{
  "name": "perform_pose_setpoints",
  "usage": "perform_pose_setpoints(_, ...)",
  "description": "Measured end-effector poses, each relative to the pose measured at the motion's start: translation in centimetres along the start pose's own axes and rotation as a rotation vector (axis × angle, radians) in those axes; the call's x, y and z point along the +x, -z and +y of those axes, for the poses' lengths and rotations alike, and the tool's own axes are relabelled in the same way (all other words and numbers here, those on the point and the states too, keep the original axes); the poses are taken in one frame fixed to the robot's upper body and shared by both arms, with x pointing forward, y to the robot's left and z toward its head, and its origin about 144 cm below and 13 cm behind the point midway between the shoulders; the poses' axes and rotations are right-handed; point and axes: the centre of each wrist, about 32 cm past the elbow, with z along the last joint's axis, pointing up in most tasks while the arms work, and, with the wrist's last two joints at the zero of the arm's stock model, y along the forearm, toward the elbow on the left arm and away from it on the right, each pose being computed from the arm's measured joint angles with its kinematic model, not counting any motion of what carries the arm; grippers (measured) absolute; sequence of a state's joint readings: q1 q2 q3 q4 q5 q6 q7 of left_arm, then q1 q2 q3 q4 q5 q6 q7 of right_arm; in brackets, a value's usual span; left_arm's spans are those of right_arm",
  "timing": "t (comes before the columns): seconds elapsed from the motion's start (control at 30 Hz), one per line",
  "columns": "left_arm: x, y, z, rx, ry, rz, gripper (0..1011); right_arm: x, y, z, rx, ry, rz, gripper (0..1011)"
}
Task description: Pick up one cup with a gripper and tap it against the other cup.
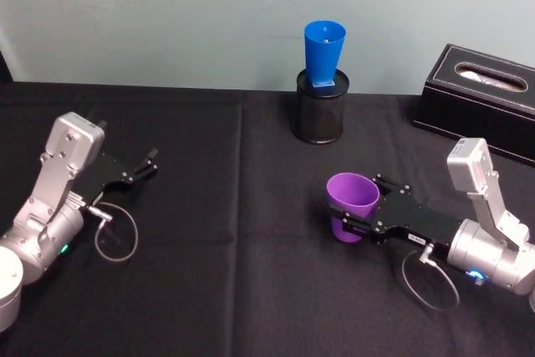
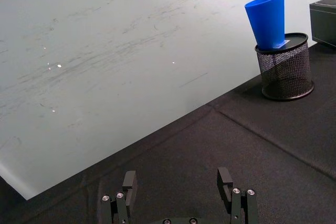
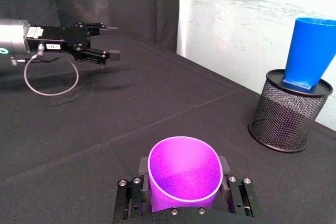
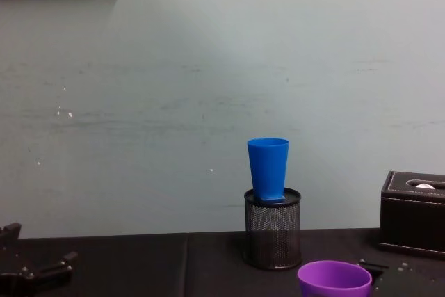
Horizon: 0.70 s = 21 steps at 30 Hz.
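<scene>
**Op 1:** Purple cup (image 3: pixel 184 174) sits nearest the right wrist lens, upright, rim up; the right gripper (image 1: pixel 361 219) is clenched on its lower body, 1 black finger on each side, low over the black tablecloth (image 1: pixel 226 273) at the robot's right-front.

**Op 2:** Is it lifted or still standing on the cloth?

**Op 1:** Cannot tell; the base shows below the fingers, but not whether it touches the cloth. I would judge the grasp made.

**Op 2:** And the target?

**Op 1:** Blue cup (image 1: pixel 323 53) stands upright on top of the black mesh pen holder (image 1: pixel 320 107), at the far middle of the table near the wall — well apart from the purple one, and higher.

**Op 2:** So how should the tap go?

**Op 1:** Raise first, then travel forward and to the robot's left; bring the purple wall to the blue wall above the holder's rim, side to side; keep the purple cup vertical. Touch gently — the blue cup looks perched with a narrow base, so a hard knock could tip it off.

**Op 2:** Anything in the path?

**Op 1:** Black tissue box (image 1: pixel 481 98) lies to the far right, clear of that line; left gripper (image 1: pixel 138 169) rests released, fingers spread, at the left of the table.
</scene>
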State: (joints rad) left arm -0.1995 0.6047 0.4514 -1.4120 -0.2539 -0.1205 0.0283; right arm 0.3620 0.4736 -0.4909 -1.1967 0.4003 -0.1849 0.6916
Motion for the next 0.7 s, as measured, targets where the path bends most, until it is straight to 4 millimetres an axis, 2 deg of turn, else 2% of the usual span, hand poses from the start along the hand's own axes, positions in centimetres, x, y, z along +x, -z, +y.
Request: perform_pose_setpoints(0.7, 0.0, 0.0, 0.0, 0.0, 0.0, 0.0, 1005, 0.04, 0.26, -0.11, 0.005, 0.001, 0.015, 741)
